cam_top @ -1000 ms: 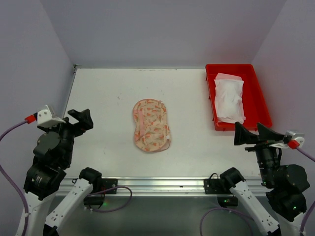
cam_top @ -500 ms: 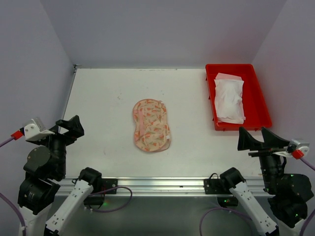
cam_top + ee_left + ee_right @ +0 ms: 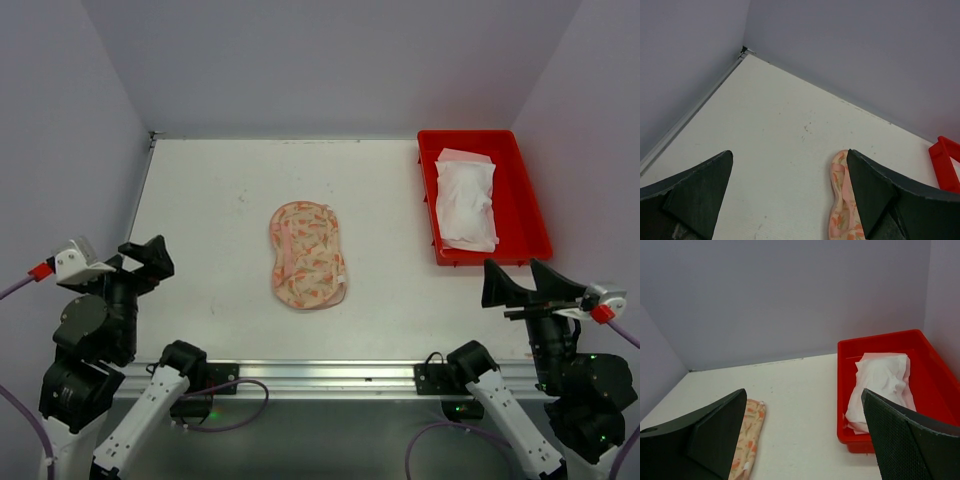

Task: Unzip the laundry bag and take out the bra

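Observation:
The floral peach laundry bag (image 3: 307,254) lies flat in the middle of the white table; its edge also shows in the left wrist view (image 3: 841,200) and the right wrist view (image 3: 747,437). The white cloth (image 3: 466,199) lies in the red tray (image 3: 525,196) at the back right, also seen in the right wrist view (image 3: 883,387). My left gripper (image 3: 143,256) is open and empty at the near left, far from the bag. My right gripper (image 3: 520,282) is open and empty at the near right, just in front of the tray.
Purple walls close the table at the back and both sides. A metal rail (image 3: 320,375) runs along the near edge with the arm bases. The tray's near wall (image 3: 875,442) stands close ahead of my right gripper.
Both arms pulled back toward the near edge and outward over the last second, then almost stopped. The bag and the white cloth have not moved.

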Controlling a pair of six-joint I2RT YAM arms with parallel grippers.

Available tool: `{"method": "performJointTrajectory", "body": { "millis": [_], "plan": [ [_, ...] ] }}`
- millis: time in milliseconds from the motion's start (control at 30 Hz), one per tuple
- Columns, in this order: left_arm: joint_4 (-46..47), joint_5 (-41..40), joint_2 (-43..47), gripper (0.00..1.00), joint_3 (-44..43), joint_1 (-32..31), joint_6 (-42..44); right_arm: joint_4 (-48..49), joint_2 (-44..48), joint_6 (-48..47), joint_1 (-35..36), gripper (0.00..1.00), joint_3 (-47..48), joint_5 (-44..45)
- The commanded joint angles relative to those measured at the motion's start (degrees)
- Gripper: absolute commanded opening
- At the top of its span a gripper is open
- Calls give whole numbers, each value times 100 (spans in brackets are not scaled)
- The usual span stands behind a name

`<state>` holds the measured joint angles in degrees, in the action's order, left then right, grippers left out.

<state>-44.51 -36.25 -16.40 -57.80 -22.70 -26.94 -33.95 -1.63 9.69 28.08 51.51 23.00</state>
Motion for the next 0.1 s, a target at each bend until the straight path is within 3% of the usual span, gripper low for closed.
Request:
{"method": "performJointTrajectory", "body": {
  "millis": [0, 67],
  "plan": [
    [48, 30, -179, 100, 93, -33, -48, -94, 13, -169, -13, 99, 141, -86],
    [100, 118, -205, 100, 172, -42, -22, -94, 13, -170, -21, 99, 123, -86]
  ]
}}
